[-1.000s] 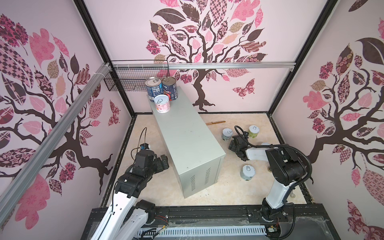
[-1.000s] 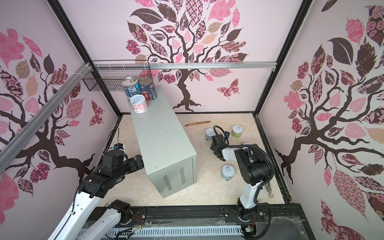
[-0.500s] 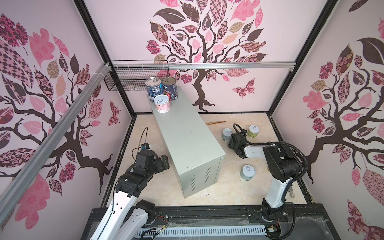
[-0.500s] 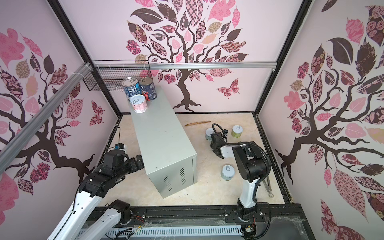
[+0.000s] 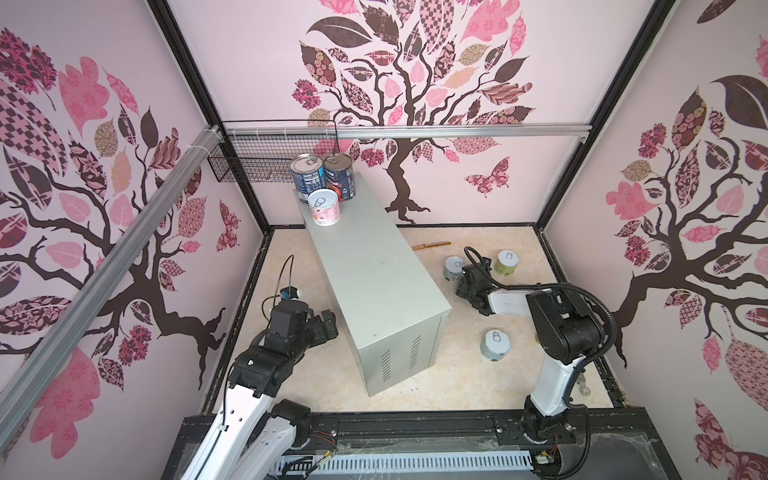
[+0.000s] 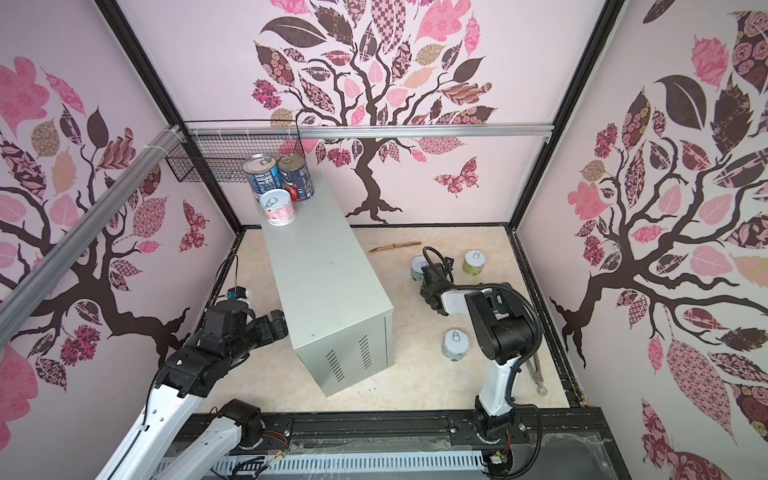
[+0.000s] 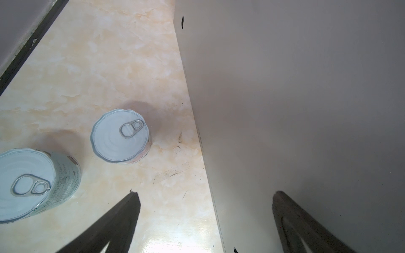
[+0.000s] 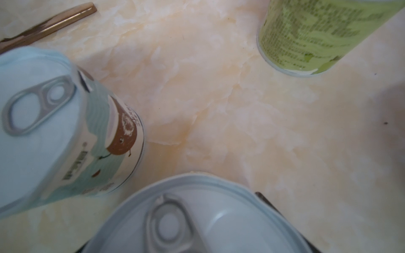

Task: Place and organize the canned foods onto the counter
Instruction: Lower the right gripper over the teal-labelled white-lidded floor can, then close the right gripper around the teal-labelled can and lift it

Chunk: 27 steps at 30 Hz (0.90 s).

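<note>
Marbled floor (image 5: 457, 374), tree-decal walls (image 5: 540, 62). Bench (image 5: 374, 274): three cans (image 5: 325, 206). Floor, both top views: three short cans (image 5: 494, 343). Left tool (image 5: 327, 323) apart; right tool (image 5: 464, 281) grip: cannot tell.

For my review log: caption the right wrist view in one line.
Right gripper straddles a white-lidded can; teal can beside, green can and knife beyond.

No txt legible anywhere. Green can (image 8: 317, 32), at 3 o'clock from the teal can (image 8: 72, 135) in both top views, carries dense small print, teal one dark characters; both too blurred in the right wrist view. Tall blue can (image 5: 308, 176), 11 o'clock from pink can (image 5: 325, 206), has white print, too small.
</note>
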Tool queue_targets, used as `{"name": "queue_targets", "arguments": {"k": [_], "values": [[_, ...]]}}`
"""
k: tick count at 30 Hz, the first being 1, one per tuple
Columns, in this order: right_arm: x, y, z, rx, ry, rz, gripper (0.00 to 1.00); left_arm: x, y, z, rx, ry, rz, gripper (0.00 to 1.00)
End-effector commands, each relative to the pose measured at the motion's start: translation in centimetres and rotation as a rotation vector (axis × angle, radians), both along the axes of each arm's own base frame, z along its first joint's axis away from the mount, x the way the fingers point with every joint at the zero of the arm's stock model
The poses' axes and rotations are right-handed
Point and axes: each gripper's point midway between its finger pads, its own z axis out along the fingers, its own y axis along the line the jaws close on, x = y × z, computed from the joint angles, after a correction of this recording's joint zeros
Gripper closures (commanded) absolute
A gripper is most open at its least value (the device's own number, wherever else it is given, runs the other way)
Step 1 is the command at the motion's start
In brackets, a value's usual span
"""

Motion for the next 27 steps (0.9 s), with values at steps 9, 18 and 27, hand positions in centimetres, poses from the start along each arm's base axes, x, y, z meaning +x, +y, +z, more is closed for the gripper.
{"name": "queue_targets", "arguments": {"k": [9,18,27], "values": [[-2.1,2.3,4.7,0.114,-0.004,0.146,0.40,-0.4,0.4,2.9,-0.022,-0.107,0.009,0.02],[-4.1,2.8,10.2,0.157,-0.092,0.221,0.41,-1.6,0.2,5.1,-0.070,-0.177,-0.017,0.02],[-6.4,3.3,18.5,0.191,-0.221,0.304,0.41,-3.1,0.3,7.5,-0.096,-0.196,-0.029,0.02]]}}
